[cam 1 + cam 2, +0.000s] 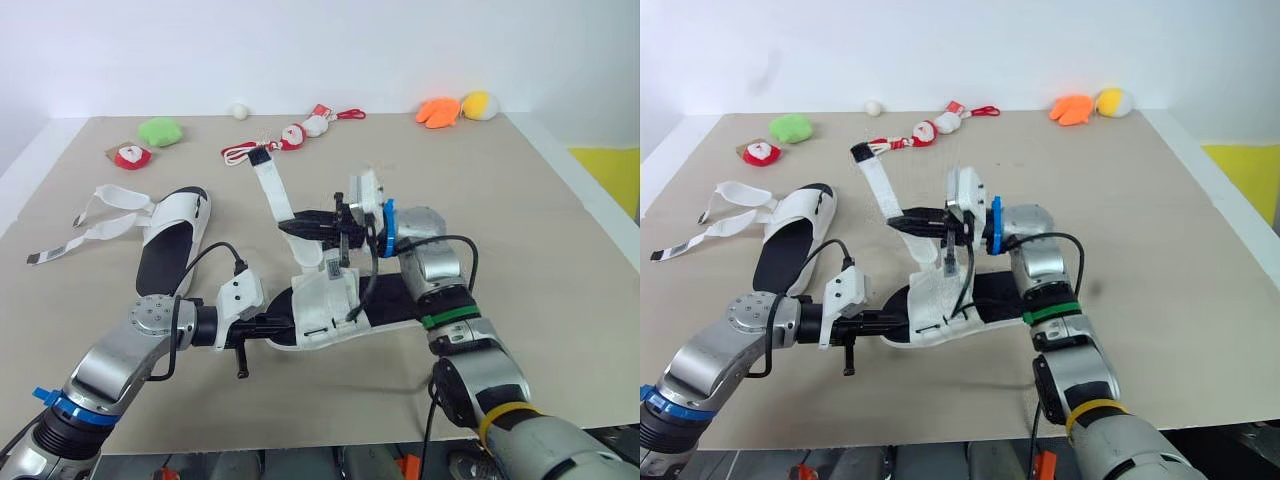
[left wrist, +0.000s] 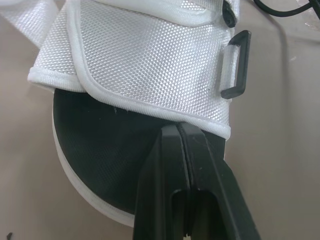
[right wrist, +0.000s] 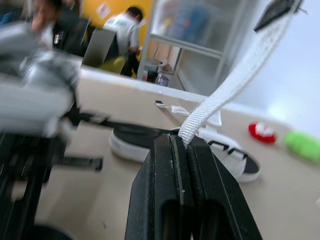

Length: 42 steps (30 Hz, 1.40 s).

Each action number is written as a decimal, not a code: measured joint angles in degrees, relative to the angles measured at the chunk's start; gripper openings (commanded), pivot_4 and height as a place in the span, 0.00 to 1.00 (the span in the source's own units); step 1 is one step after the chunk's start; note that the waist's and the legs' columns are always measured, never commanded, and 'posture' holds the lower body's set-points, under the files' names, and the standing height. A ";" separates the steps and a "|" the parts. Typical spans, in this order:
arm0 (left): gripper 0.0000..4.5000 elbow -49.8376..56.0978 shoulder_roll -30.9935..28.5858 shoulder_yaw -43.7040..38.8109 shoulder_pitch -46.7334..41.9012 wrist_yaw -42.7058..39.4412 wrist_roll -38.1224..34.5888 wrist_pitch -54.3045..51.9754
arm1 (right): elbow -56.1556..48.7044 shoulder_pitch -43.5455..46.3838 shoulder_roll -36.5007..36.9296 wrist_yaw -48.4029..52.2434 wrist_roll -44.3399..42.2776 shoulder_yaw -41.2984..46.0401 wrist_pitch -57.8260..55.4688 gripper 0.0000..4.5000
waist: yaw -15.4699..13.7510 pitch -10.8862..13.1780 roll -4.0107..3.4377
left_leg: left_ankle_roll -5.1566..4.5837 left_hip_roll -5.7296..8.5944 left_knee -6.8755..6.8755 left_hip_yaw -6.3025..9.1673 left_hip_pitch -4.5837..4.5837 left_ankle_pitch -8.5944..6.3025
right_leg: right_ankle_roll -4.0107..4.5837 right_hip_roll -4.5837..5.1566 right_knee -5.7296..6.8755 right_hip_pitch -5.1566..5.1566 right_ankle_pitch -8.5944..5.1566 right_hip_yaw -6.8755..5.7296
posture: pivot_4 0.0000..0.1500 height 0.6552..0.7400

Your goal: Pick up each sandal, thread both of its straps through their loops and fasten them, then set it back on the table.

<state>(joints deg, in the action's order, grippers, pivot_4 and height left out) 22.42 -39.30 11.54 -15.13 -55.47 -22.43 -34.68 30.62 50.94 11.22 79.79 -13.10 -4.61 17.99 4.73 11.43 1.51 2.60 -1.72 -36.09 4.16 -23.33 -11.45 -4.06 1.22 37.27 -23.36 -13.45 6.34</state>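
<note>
Left of near sandal (image 1: 325, 300), second sandal (image 1: 165, 245) (unstrapped)

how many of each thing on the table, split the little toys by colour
sandals: 2
red-and-white toys: 3
green toy: 1
orange toy: 1
yellow toy: 1
white ball: 1
total: 9

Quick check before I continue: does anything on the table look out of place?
Nothing damaged. The far sandal's straps lie splayed loose on the table; the near sandal's strap stands raised, pinched in the right gripper.
</note>
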 measured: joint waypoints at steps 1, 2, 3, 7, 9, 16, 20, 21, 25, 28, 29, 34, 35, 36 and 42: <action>0.00 0.03 -0.04 0.00 -0.01 -0.03 -0.01 0.02 | -0.18 -0.41 0.28 0.95 0.09 -0.37 3.36 0.03 | 0.00 0.00 0.00 | 0.00 0.00 0.02 0.00 0.01 0.00 | 0.00 0.00 0.00 0.01 0.00 0.00 | 1.00 1.00; 0.00 0.07 -0.07 0.00 0.02 -0.05 -0.01 0.05 | -0.19 -1.19 0.94 3.10 0.12 -1.62 11.09 0.03 | -0.01 0.00 0.00 | 0.00 -0.01 0.04 0.00 0.03 0.00 | -0.02 0.00 0.00 0.02 -0.01 0.00 | 1.00 1.00; 0.00 0.08 -0.10 -0.01 0.01 -0.08 -0.02 0.07 | -0.15 -1.73 1.17 4.77 0.09 -2.40 17.17 0.03 | 0.00 0.00 0.00 | 0.00 -0.01 0.07 0.00 0.04 0.00 | -0.02 0.00 0.00 0.02 -0.02 0.00 | 1.00 1.00; 0.00 0.11 -0.19 0.00 0.03 -0.11 -0.03 0.16 | 1.67 -2.32 2.08 8.55 -0.94 -5.74 34.57 0.03 | -0.01 0.00 0.00 | 0.04 -0.02 0.08 0.00 0.08 0.02 | 0.01 0.00 0.00 0.04 0.00 0.00 | 1.00 1.00; 0.00 0.12 -0.22 0.02 0.03 -0.15 -0.03 0.29 | 2.79 -2.42 3.20 9.31 -2.07 -8.57 42.68 0.03 | -0.04 0.00 0.00 | 0.05 -0.01 0.08 0.00 0.10 0.03 | 0.19 0.02 0.00 0.09 0.10 0.00 | 1.00 1.00; 0.00 0.04 -0.28 0.09 -0.10 -0.73 -0.01 0.47 | 7.28 0.32 11.82 5.68 1.27 -23.28 70.19 0.03 | -0.23 0.00 0.00 | 0.09 -0.01 0.09 -0.01 0.17 0.05 | 0.25 0.02 0.00 0.10 0.06 0.01 | 1.00 1.00; 0.00 -0.05 -0.27 0.44 -0.27 -1.07 0.02 0.43 | 5.76 1.26 15.49 -0.50 7.97 -25.48 73.60 0.21 | -0.35 0.00 0.00 | 0.10 0.00 0.11 -0.01 0.19 0.06 | 0.32 0.02 0.01 0.13 0.04 0.01 | 1.00 1.00; 0.00 -0.09 -0.24 0.53 -0.30 -1.07 0.02 0.44 | 4.45 1.26 16.34 -3.13 9.87 -25.68 74.00 0.35 | -0.38 0.00 0.00 | 0.10 0.02 0.11 -0.01 0.19 0.06 | 0.35 0.04 0.01 0.14 0.05 0.01 | 1.00 1.00; 0.00 -0.12 -0.15 0.98 -0.51 -1.08 0.03 0.45 | 1.69 1.22 18.26 -7.75 12.43 -26.14 74.35 0.69 | -0.45 -0.01 0.01 | 0.11 0.05 0.09 0.00 0.32 0.07 | 0.36 0.06 0.02 0.26 0.04 0.01 | 1.00 1.00; 0.00 -0.56 -0.03 1.20 -0.58 -1.19 0.01 0.50 | -3.07 1.17 21.08 -13.52 15.45 -26.76 74.20 0.97 | -0.55 -0.02 0.02 | 0.14 0.08 0.05 -0.02 0.40 0.09 | 0.55 0.10 0.01 0.35 -0.10 0.02 | 1.00 1.00; 0.00 -0.58 -0.03 1.20 -0.59 -1.18 0.01 0.50 | -3.66 1.18 21.39 -14.16 15.70 -26.77 74.14 0.99 | -0.55 -0.02 0.03 | 0.14 0.07 0.05 -0.02 0.42 0.10 | 0.56 0.10 0.01 0.37 -0.10 0.03 | 1.00 1.00; 0.00 -1.16 0.18 1.60 -1.02 -1.26 0.02 0.46 | -9.25 0.47 29.46 -19.47 17.21 -31.97 70.66 0.99 | -0.71 -0.01 0.01 | 0.13 0.11 0.06 -0.04 0.44 0.10 | 0.63 0.13 0.02 0.40 -0.14 0.06 | 1.00 1.00; 0.00 -1.20 0.22 1.62 -1.10 -1.26 0.02 0.47 | -10.46 0.13 31.89 -20.40 16.51 -33.40 69.02 0.99 | -0.77 -0.01 0.01 | 0.13 0.11 0.06 -0.04 0.44 0.10 | 0.65 0.14 0.02 0.39 -0.14 0.06 | 1.00 1.00; 0.00 -1.22 0.23 1.63 -1.12 -1.26 0.02 0.49 | -11.43 -0.18 33.62 -20.99 15.74 -34.15 67.61 0.99 | -0.77 -0.01 0.01 | 0.13 0.11 0.06 -0.05 0.44 0.10 | 0.65 0.15 0.02 0.40 -0.15 0.07 | 1.00 1.00; 0.00 -1.41 0.68 2.22 -1.05 -1.18 0.01 0.96 | -22.77 -8.62 46.62 -19.37 -0.06 -38.04 47.34 0.99 | -1.53 -0.01 0.02 | 0.10 0.12 0.06 -0.05 0.39 0.08 | 0.72 0.17 0.01 0.41 -0.18 0.10 | 1.00 1.00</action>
<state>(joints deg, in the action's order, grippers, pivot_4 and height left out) 21.01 -38.61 13.76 -16.18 -56.66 -22.42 -33.72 7.84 42.31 57.84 60.42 -13.17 -42.65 65.33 3.20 11.42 1.52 2.70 -1.59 -36.02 4.11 -22.94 -11.36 -3.34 1.39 37.29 -22.95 -13.63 6.45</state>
